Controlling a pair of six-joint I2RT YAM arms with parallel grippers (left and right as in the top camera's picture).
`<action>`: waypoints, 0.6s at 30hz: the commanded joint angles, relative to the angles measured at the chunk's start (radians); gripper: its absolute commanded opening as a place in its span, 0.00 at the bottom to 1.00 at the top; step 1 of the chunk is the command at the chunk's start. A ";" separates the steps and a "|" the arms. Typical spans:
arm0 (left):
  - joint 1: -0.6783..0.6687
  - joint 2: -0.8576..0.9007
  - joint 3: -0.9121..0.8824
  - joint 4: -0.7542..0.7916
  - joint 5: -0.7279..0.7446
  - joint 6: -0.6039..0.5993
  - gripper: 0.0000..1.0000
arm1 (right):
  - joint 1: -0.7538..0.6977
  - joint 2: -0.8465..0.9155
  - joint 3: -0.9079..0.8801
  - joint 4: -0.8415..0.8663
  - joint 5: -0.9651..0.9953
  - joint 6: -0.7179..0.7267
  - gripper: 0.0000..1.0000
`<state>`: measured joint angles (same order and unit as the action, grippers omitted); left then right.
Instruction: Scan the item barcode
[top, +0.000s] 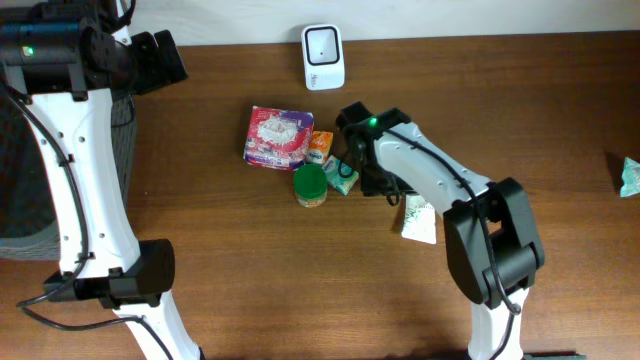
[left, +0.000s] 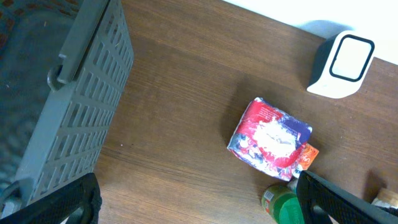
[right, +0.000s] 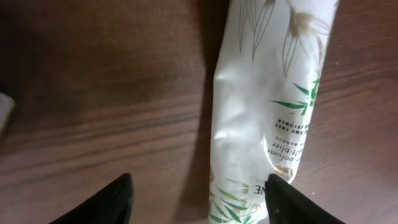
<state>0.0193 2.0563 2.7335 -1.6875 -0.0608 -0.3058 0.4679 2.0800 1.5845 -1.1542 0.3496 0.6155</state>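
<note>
- Overhead: the white pouch (top: 421, 220) lies flat on the table (top: 250, 280), half tucked under the right arm and well apart from the scanner (top: 323, 57) at the far edge.
- The right gripper (top: 387, 186) hangs just beside the pouch's upper end. The arm hides its jaws here, so from this view I cannot tell how they stand.
- A red packet (top: 277, 137), a small orange box (top: 320, 146) and a green-lidded jar (top: 310, 185) are bunched close to the left of the pouch.
- The left gripper (top: 160, 58) sits far off, over the grey basket (top: 20, 180).
- Left wrist: the left gripper (left: 199, 196) is spread wide and holds nothing. Below it are the basket (left: 74, 112), the red packet (left: 270, 140) and the scanner (left: 342, 62). The pouch is mostly out of frame.
- Right wrist: the right gripper (right: 202, 190) is spread and empty. One finger is over bare wood and the other is at the pouch (right: 273, 106) edge; whether it touches is unclear.
- The pouch looks like a thin, creased film sachet with bamboo print.
- Handling, as a judgement: it is probably light, soft and a little slick, and would buckle or slip if squeezed in the middle.
- Pinching across the narrow width near a sealed end seems safest. That would leave the printed faces, and whichever one carries the barcode, clear to show to the scanner.
</note>
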 joint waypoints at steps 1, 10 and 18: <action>0.003 -0.019 0.010 0.000 -0.008 0.008 0.99 | 0.002 -0.007 -0.047 0.034 0.113 0.051 0.73; 0.003 -0.019 0.010 0.000 -0.008 0.008 0.99 | 0.000 0.008 -0.163 0.131 0.240 0.047 0.89; 0.003 -0.019 0.010 0.000 -0.008 0.008 0.99 | -0.031 0.009 -0.208 0.180 0.291 0.027 0.68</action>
<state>0.0193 2.0563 2.7335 -1.6875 -0.0608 -0.3058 0.4652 2.0808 1.3899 -0.9791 0.6010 0.6495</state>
